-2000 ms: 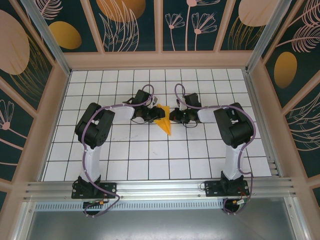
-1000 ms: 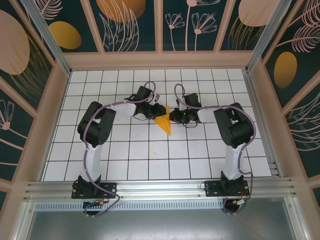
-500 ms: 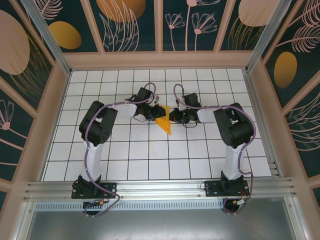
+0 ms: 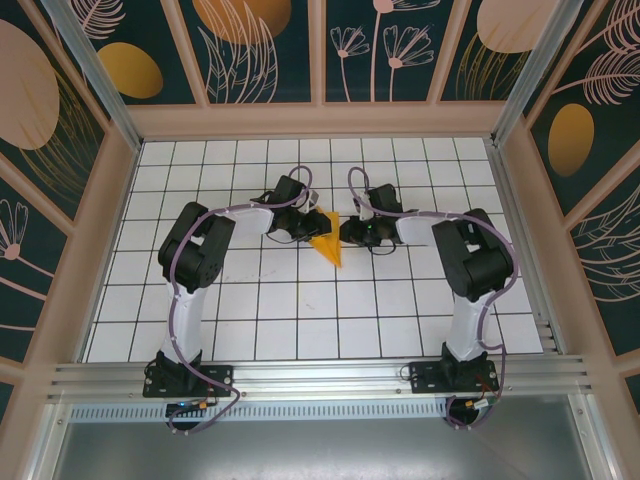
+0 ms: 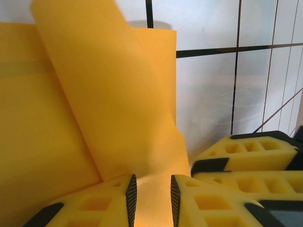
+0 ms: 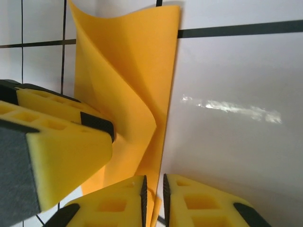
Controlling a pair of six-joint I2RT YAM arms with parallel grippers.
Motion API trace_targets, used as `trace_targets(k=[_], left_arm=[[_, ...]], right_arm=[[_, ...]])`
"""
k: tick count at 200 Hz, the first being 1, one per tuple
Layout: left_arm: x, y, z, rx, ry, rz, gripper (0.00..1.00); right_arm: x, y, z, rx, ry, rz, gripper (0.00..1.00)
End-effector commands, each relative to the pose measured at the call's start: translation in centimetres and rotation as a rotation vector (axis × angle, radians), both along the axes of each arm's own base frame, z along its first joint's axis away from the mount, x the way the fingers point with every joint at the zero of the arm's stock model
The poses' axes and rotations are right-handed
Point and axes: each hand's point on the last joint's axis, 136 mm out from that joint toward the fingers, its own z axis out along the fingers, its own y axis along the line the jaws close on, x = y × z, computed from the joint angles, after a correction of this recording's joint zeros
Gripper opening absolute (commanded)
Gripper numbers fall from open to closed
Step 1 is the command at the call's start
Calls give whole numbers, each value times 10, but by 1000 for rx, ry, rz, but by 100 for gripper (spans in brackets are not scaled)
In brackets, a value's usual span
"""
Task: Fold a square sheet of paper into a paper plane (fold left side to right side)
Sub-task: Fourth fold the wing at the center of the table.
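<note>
The square sheet of paper (image 4: pixel 327 246) is a creased orange-yellow pointed shape on the tiled floor, between both grippers, tip toward the near side. In the left wrist view a paper flap (image 5: pixel 94 104) curls up off the layer below. My left gripper (image 5: pixel 153 182) (image 4: pixel 316 224) stands a little open, its pads apart with the paper's lower part running between them. My right gripper (image 6: pixel 155 182) (image 4: pixel 347 233) is opening at the paper's right edge (image 6: pixel 128 85). The left gripper's finger (image 6: pixel 57 137) shows at the left of the right wrist view.
The white tiled floor (image 4: pixel 300 300) with black grid lines stretches open toward the near side. Wooden-framed floral walls (image 4: pixel 320 60) close in the back and sides. An aluminium rail (image 4: pixel 320 375) runs along the near edge by the arm bases.
My left gripper has stayed up against the paper's left side. The right gripper has stayed at the paper's right edge. The paper has barely shifted.
</note>
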Motion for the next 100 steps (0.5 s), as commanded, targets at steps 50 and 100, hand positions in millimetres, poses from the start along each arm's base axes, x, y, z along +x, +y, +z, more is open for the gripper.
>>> trace_targets(k=[50, 100], left_arm=[[-21, 19, -43, 113, 84, 15, 30], [-21, 18, -42, 110, 79, 13, 30]], right_arm=[[-47, 13, 41, 92, 13, 73, 17], [-57, 45, 36, 123, 36, 151, 16]])
